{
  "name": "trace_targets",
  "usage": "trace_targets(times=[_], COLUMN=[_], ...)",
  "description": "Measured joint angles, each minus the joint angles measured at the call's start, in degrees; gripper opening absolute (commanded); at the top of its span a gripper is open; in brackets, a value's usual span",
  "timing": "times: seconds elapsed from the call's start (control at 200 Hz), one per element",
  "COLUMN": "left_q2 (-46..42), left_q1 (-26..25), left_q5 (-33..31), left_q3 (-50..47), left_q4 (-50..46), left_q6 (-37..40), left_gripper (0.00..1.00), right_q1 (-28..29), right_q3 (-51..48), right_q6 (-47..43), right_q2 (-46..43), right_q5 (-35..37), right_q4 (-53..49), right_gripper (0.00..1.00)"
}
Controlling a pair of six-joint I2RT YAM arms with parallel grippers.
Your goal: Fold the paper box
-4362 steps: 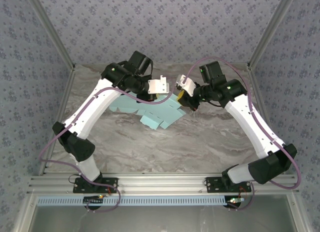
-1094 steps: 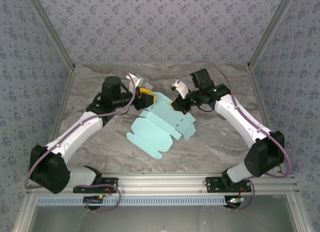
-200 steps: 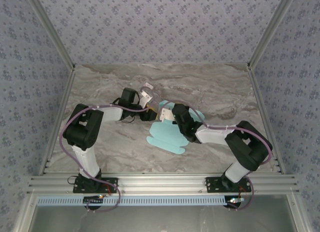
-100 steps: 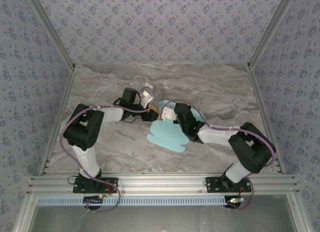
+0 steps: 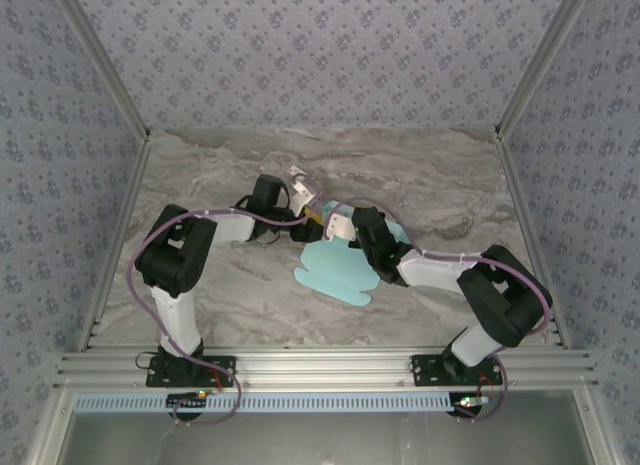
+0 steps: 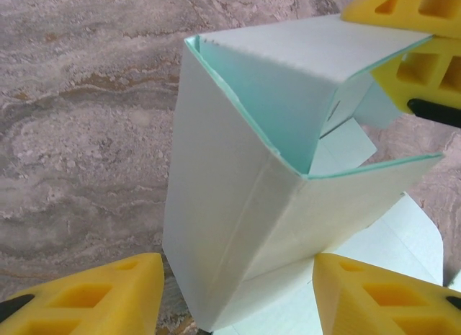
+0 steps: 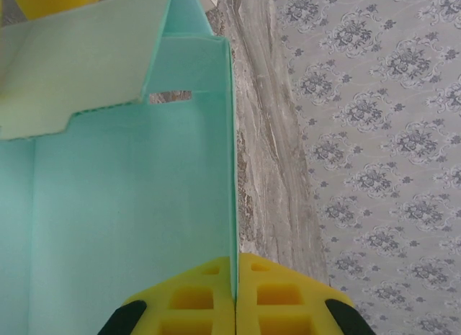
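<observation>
The box (image 5: 335,270) is seen on the counter (image 5: 220,285), under and between the two end effectors, which are brought together near the counter's middle. From above, its flat part with rounded flaps is spread out from the right end effector (image 5: 336,223) toward the arm bases. Its raised part is met by the left end effector (image 5: 312,217) from the other side.

In the left wrist view, the box (image 6: 216,205) is folded into an open-topped tube that stands up from the counter (image 6: 72,97). The tube is placed between the jaws of the left end effector (image 6: 234,266), which are parted, one just beside each side wall. Whether the walls are being squeezed cannot be told. Beyond the tube, its top panel is pinched by the right end effector (image 6: 392,47).

In the right wrist view, the jaws of the right end effector (image 7: 236,277) are closed on one thin wall of the box (image 7: 130,205), which is held edge-on between them. The pale inner face is spread out to the left of this end effector, and a flap is bent over at the far left. To its right lies a strip of counter (image 7: 266,169), then the patterned wall (image 7: 374,133).
</observation>
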Motion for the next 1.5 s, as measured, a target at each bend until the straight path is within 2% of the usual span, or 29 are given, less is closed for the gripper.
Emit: trace_targets(times=[0.265, 0.865, 1.214, 1.499], left_q2=[0.00, -0.02, -0.02, -0.02], left_q1=[-0.09, -1.88, -2.36, -2.58], left_q5=[-2.73, -7.52, -7.63, -5.05], left_q3=[-0.57, -7.41, -9.44, -9.46], left_q4=[2.08, 14.86, 19.74, 20.96], left_q6=[-1.14, -2.25, -3.45, -3.85], left_gripper=[0.56, 0.53, 0.55, 0.55], right_q1=[-0.15, 2.69, 2.78, 0.57], right_q3=[0.00, -1.51, -1.70, -1.70], right_q6=[0.28, -1.03, 0.46, 4.42], right_q2=[0.00, 0.42, 0.35, -1.44], right_q5=[0.24, 4.26, 4.48, 0.92], right_q4=[0.00, 2.73, 3.04, 1.14], right_gripper=[0.00, 0.00, 0.00, 0.00])
